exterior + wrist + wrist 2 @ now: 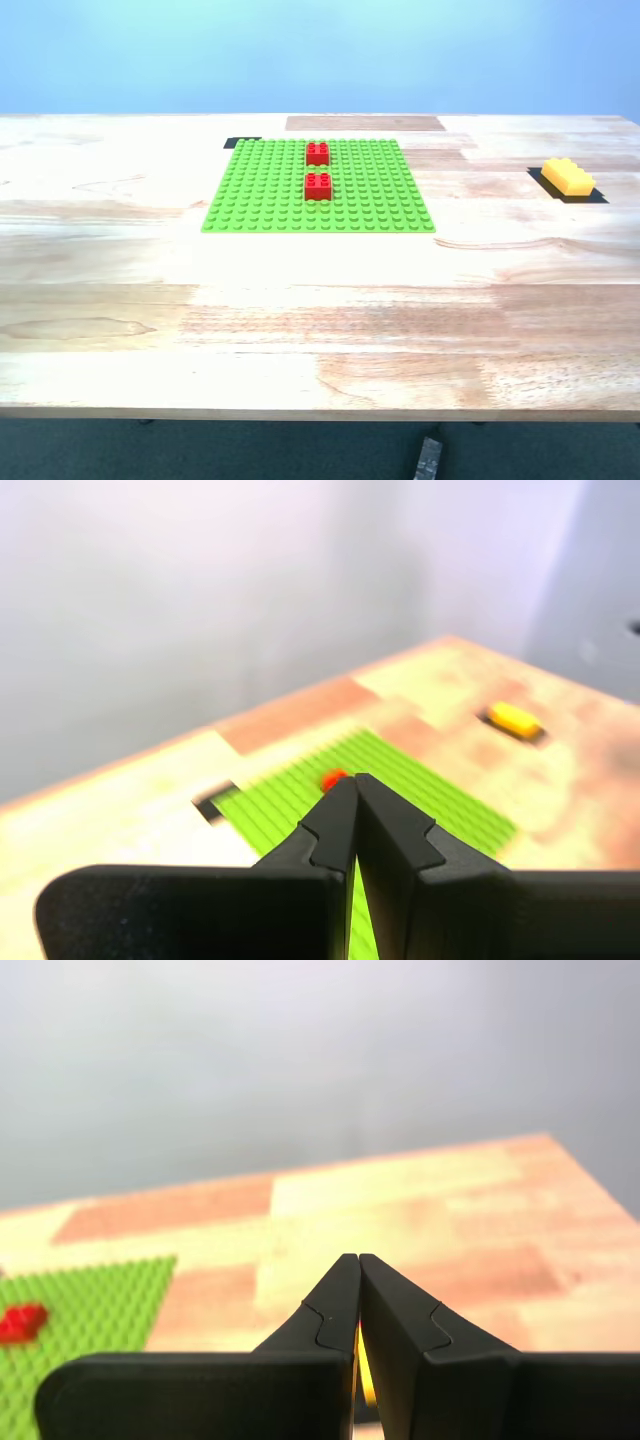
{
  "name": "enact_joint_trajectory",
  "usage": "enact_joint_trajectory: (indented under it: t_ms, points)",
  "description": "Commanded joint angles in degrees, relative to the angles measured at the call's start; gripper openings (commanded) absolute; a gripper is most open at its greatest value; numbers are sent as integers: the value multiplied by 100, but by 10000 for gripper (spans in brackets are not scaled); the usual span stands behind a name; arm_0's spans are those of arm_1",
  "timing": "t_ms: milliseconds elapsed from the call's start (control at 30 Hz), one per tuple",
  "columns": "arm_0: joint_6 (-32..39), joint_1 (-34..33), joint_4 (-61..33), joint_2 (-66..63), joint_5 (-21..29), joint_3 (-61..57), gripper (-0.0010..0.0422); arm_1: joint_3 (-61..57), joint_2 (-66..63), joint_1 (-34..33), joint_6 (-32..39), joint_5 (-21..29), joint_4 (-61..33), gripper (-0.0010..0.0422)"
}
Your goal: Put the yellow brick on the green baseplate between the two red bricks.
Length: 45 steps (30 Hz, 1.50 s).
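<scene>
The green baseplate (270,200) lies flat on the table at the middle back. The two red bricks (317,153) (318,186) stand on it in a line, a few stud rows apart. The yellow brick (567,177) lies on the table at the exterior view's right, off the plate. No gripper shows in the exterior view. My first gripper (355,785) is shut and empty, above the table, with the baseplate (430,790), a red brick (333,778) and the yellow brick (514,718) beyond it. My second gripper (358,1265) is shut and empty; a yellow sliver (362,1370) shows beyond its tips.
The wooden table (300,330) has its front edge near the exterior view's bottom. A black patch (592,196) lies under the yellow brick, another (238,143) at the baseplate's far corner. A darker wood patch (365,123) lies behind the plate. A small dark object (428,458) shows below the table edge.
</scene>
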Motion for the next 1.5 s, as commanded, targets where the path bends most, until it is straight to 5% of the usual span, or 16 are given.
enact_joint_trajectory:
  t_ms: [33, 467, 633, 1067, 1500]
  points:
    - [415, 0, -719, 352, 46, 389, 0, 525, 752, -85, -175, 11, -490, 0]
    - [535, 2, -555, 656, 50, 625, 0, 3812, 4006, -481, -1432, -492, -3171, 3]
    - [531, 2, -516, 654, 52, 627, 0, 4693, 4946, -501, -1561, -516, -3665, 40]
    - [520, 0, -518, 654, 72, 632, 0, 5082, 6669, -636, -1644, -938, -3797, 232]
    - [535, 0, -518, 654, 345, 632, 0, 5082, 7901, -638, -1810, -767, -3416, 238]
